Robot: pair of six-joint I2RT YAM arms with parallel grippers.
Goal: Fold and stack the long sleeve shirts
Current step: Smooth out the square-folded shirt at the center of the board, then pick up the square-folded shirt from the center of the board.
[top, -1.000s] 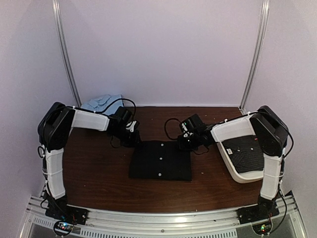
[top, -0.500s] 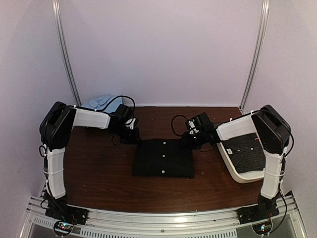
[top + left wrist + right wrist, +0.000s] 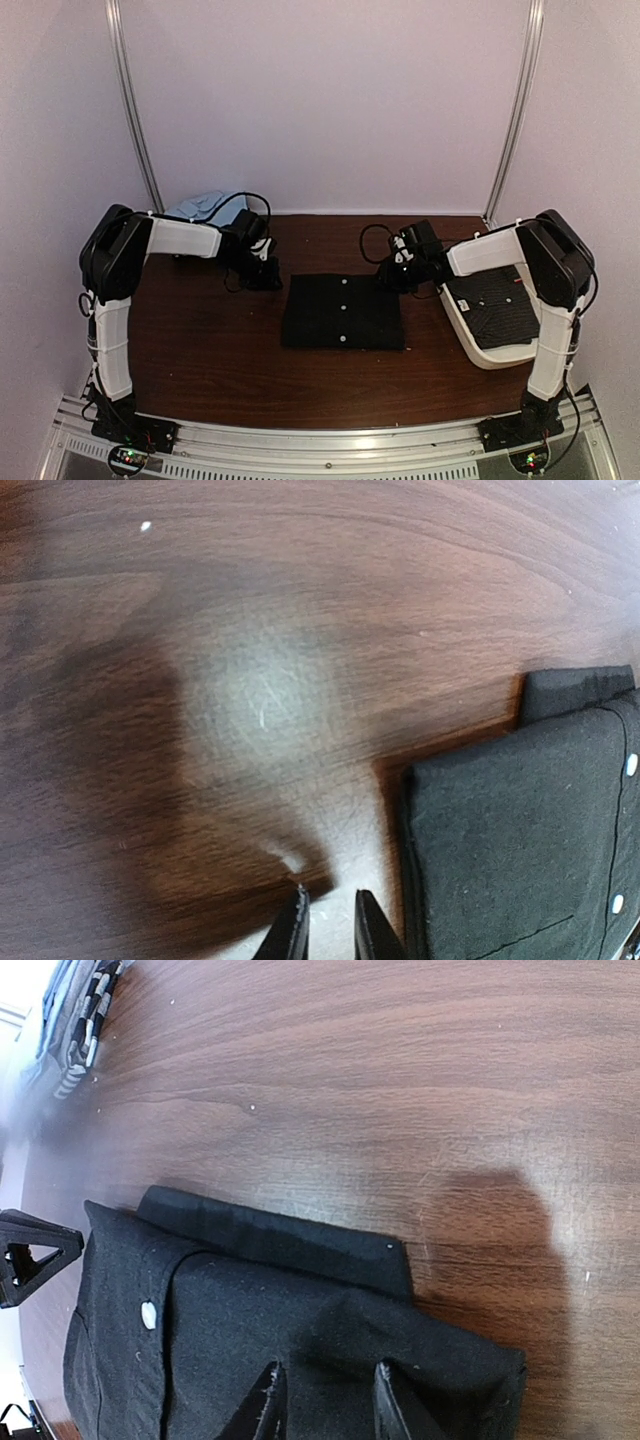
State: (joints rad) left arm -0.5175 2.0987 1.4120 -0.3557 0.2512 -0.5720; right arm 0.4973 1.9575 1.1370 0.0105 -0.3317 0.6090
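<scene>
While the folded black shirt (image 3: 343, 312) lies mid-frame, right end effector (image 3: 325, 1400), parted, should lift clear; left end effector (image 3: 327, 925) nearly closed, empty.

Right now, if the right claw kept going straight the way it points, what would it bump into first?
Probably the folded black shirt: the right claw points down at its edge, fingers apart just above the cloth, though depth is unclear.
</scene>
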